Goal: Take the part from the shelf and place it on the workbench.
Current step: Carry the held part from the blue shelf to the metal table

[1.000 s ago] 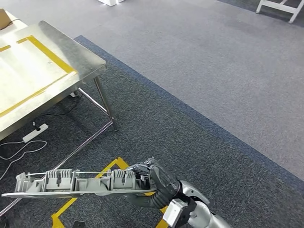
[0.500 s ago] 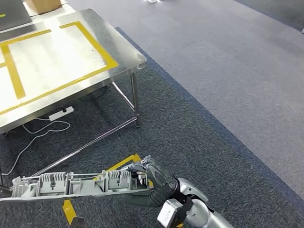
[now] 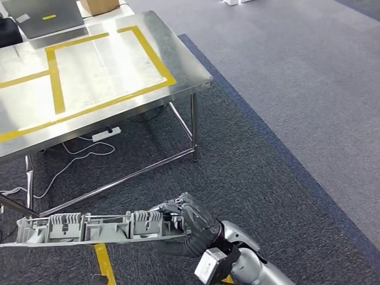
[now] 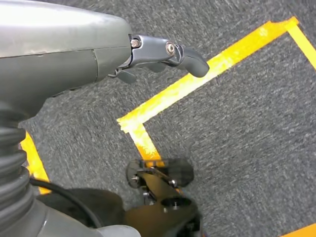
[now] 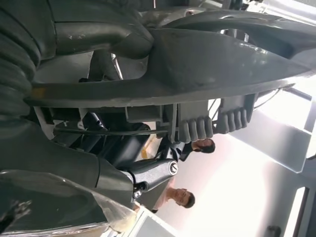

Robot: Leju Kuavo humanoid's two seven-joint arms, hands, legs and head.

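The right hand [image 3: 193,228] holds the part [image 3: 96,228] low, stretching leftward; the workbench [image 3: 85,74] stands ahead, a power strip [image 3: 107,133] under it.

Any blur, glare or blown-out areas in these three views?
Head view: sharp, with soft glare on the workbench top. Left wrist view: carpet smeared by motion blur, left hand fairly crisp. Right wrist view: background blown out white, the part and right hand dark against it.

Bright, even overhead lighting in head view; soft glare across the steel workbench [image 3: 112,65], faint shadow beneath. Motion blur on carpet [image 4: 242,123] in left wrist view. Right wrist view backlit, background blown out, foreground dark.
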